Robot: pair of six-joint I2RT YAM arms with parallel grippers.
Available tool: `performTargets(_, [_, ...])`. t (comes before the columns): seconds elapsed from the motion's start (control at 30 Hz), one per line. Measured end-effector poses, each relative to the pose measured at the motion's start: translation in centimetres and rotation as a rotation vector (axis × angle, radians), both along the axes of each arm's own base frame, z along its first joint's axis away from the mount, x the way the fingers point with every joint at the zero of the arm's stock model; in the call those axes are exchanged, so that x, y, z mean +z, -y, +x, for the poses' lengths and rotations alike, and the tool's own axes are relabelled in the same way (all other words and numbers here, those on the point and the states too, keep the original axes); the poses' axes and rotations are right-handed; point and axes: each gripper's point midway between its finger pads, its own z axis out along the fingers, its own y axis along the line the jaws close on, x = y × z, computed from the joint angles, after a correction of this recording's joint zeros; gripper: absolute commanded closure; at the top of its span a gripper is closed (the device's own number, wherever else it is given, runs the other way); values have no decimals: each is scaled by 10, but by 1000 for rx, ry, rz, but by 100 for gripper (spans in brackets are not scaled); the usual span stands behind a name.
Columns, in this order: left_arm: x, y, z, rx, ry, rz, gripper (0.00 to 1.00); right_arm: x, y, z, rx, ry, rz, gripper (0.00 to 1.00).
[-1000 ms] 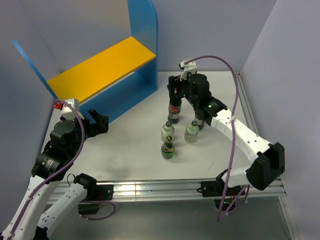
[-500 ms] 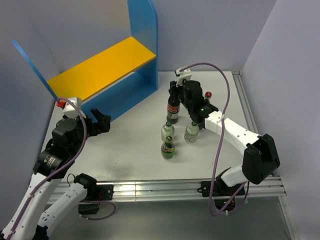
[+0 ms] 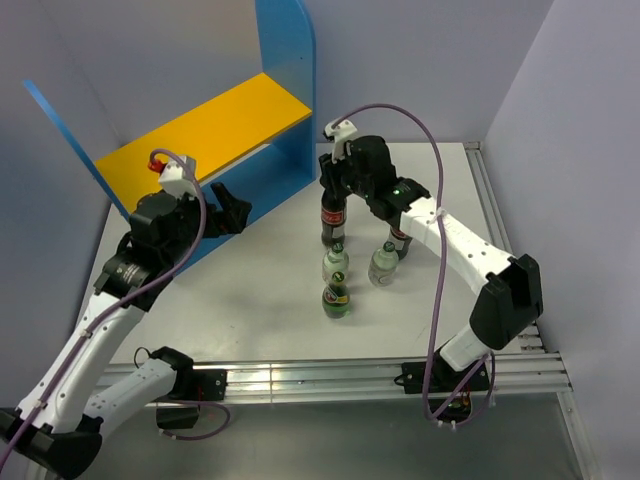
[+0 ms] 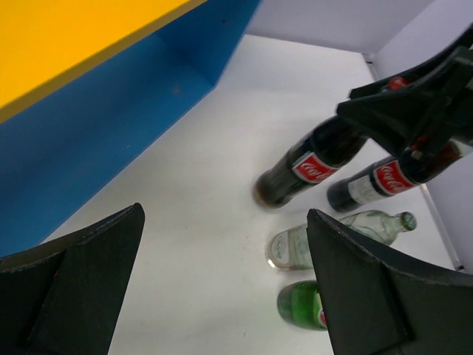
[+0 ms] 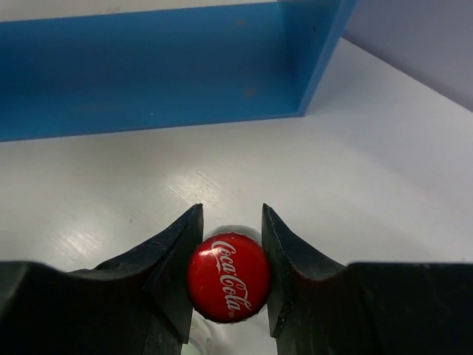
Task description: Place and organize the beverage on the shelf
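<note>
Presently, the right pincer [image 5: 228,229] is clenched on the red cap of one tall cola bottle [image 3: 330,216], held upright near the shelf's [image 3: 200,135] blue side panel. Whether its base touches the worktop [image 3: 260,290] cannot be told. The second cola bottle [image 4: 384,177], left clear bottle [image 3: 335,264], right clear bottle [image 3: 383,266] and green bottle [image 3: 337,300] are clustered just beside it. The left pincer [image 4: 222,296] is released and holds nothing, hovering before the shelf.
</note>
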Motion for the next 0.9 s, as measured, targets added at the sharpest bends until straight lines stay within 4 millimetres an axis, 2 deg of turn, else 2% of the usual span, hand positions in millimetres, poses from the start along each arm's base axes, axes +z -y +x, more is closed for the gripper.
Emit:
performTargets(0.13, [16, 18, 12, -63, 47, -30, 1, 17, -15, -7, 64, 2, 0, 100])
performTargets(0.27, [29, 39, 17, -148, 101, -68, 1, 42, -28, -18, 121, 12, 12, 100])
performTargets(0.47, [43, 87, 9, -332, 223, -56, 1, 101, -51, -35, 196, 60, 19, 100])
performTargets(0.53, [40, 104, 0, -391, 263, -42, 1, 119, -60, -46, 229, 80, 22, 100])
performTargets(0.67, [22, 126, -13, -460, 321, 7, 1, 140, -66, -70, 278, 82, 14, 100])
performTargets(0.8, [10, 142, -21, -493, 360, 68, 2, 151, -71, -92, 319, 82, -5, 100])
performTargets(0.9, [9, 150, -25, -491, 388, 104, 2, 148, -74, -104, 338, 82, -42, 100])
